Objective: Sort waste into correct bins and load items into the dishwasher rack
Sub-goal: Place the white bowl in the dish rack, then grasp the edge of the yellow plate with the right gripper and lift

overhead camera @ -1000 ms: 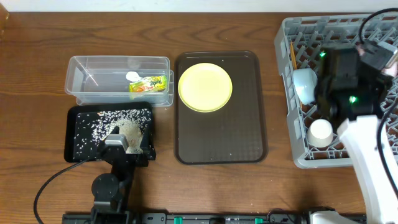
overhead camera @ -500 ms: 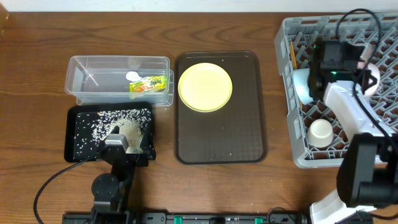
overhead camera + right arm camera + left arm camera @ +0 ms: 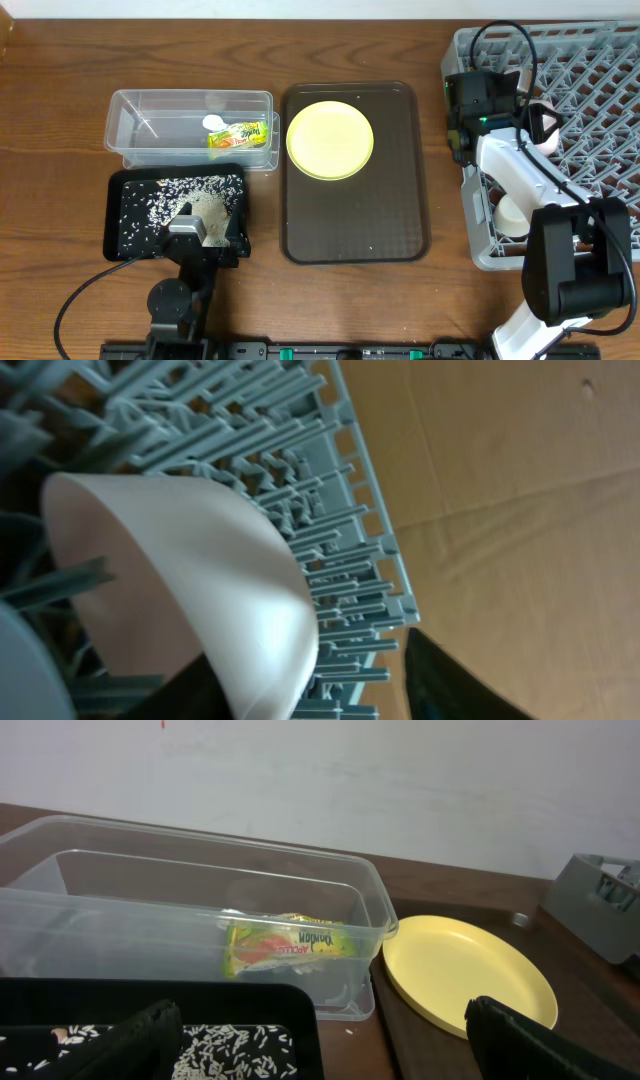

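The white bowl (image 3: 190, 580) stands on edge among the pegs of the grey dishwasher rack (image 3: 590, 70). My right gripper (image 3: 330, 690) is open around its rim, with a wide gap to the right finger. In the overhead view the bowl (image 3: 545, 125) peeks out beside the right gripper (image 3: 522, 115). A small white cup (image 3: 512, 213) sits lower in the rack. The yellow plate (image 3: 330, 140) lies on the brown tray (image 3: 355, 220). The wrapper (image 3: 240, 135) and a white scrap (image 3: 212, 122) lie in the clear tub (image 3: 190, 125). My left gripper (image 3: 205, 235) hangs open over the black tray (image 3: 125, 215) of rice (image 3: 165, 200).
In the left wrist view the clear tub (image 3: 200, 890) with the wrapper (image 3: 285, 942) is straight ahead, the plate (image 3: 465, 975) to the right, and the rack's corner (image 3: 600, 905) far right. The right arm lies across the rack's left side, its cable looping above.
The right arm has swung left across the rack, carrying the white bowl with it, and its jaws have opened. The left arm has not moved.
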Robot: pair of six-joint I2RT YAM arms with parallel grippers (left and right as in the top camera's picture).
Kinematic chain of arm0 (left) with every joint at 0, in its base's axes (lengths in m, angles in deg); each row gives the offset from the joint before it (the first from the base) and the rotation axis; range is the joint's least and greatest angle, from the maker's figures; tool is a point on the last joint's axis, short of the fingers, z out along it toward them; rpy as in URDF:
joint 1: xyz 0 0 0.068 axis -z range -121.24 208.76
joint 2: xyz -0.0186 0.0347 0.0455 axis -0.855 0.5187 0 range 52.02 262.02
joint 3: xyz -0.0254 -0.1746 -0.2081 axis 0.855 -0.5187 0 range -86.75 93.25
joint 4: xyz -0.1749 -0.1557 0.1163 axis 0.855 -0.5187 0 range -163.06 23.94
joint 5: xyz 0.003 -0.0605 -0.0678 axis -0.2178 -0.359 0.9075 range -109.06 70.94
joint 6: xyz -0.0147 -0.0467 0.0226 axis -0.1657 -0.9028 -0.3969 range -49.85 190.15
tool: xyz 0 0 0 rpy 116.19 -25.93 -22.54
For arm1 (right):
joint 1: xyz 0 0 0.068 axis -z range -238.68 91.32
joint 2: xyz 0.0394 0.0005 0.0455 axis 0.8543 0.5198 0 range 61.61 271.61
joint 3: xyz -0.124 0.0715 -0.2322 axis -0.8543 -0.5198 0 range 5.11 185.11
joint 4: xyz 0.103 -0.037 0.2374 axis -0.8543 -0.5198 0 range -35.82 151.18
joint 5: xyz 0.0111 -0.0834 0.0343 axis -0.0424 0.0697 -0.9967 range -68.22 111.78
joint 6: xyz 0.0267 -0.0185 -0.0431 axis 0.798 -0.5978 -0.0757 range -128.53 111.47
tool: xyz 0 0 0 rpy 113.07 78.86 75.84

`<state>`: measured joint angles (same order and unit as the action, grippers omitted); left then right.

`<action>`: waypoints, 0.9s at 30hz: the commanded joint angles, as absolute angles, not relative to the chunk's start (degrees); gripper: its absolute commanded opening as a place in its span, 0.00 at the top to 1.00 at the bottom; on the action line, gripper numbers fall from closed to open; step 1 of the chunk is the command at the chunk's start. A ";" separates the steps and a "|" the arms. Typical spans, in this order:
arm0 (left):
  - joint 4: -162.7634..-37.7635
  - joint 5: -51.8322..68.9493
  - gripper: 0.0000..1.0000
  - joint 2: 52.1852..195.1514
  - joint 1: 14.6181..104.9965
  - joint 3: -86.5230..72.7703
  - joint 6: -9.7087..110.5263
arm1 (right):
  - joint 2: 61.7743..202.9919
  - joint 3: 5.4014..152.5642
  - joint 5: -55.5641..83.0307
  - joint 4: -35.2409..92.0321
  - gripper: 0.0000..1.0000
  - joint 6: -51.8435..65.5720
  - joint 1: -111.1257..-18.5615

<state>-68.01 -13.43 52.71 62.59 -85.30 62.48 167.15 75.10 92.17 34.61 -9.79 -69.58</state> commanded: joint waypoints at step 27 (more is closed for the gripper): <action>-69.46 -13.04 0.07 52.32 62.35 -86.52 62.46 | 166.60 71.74 24.98 35.27 0.45 34.69 -90.51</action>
